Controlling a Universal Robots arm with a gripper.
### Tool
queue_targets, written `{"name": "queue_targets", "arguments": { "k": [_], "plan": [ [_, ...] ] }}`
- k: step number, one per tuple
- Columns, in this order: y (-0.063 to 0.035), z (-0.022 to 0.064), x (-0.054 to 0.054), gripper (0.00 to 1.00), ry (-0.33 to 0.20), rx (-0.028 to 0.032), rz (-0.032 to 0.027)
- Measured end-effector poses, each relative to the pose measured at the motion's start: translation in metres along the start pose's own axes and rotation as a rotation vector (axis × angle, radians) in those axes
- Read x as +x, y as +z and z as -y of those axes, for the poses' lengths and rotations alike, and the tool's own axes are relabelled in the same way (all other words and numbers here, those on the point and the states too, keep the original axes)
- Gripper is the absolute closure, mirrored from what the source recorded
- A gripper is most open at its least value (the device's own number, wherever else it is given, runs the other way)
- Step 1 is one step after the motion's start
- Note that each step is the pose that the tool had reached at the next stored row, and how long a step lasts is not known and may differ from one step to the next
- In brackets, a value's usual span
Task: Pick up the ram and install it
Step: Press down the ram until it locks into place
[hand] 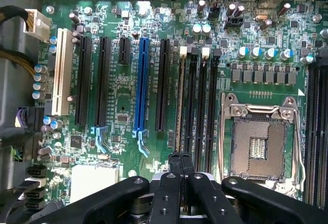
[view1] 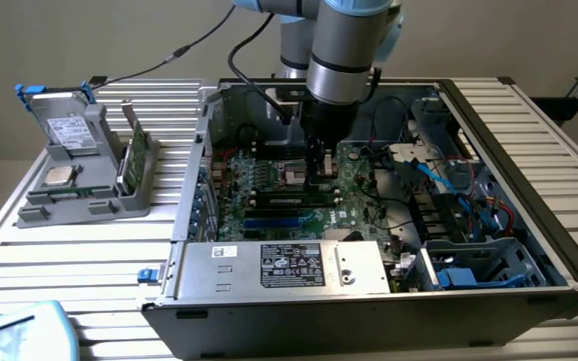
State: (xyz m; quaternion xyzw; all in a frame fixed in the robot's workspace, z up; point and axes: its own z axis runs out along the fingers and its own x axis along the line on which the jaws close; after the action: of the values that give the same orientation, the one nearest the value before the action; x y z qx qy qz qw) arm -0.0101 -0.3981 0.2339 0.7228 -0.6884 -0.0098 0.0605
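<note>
We saw the gripper (hand: 180, 158) with its jaws closed together, holding nothing, its tips pressing on the end of the ram (hand: 180, 101), which stood edge-on in a memory slot of the motherboard (hand: 123, 96), just beside the CPU socket (hand: 259, 142).

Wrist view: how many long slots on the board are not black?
2. The white slot sits by the board's edge, beside the cables; the blue slot sits between black slots. The hand may hide more.
</note>
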Motion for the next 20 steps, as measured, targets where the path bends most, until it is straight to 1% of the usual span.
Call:
{"name": "queue_targets", "arguments": {
  "k": [5,10,16,20],
  "plan": [
    [-0.0013,-0.0141,0.000,0.89,0.000,0.0106,0.0068],
    [-0.0002,-0.0280,0.000,0.89,0.000,0.0190,0.0123],
    [0.0016,-0.0452,0.002,0.89,0.000,0.0281,0.0166],
    [0.0027,-0.0562,0.002,0.89,0.001,0.0343,0.0183]
  ]
}}
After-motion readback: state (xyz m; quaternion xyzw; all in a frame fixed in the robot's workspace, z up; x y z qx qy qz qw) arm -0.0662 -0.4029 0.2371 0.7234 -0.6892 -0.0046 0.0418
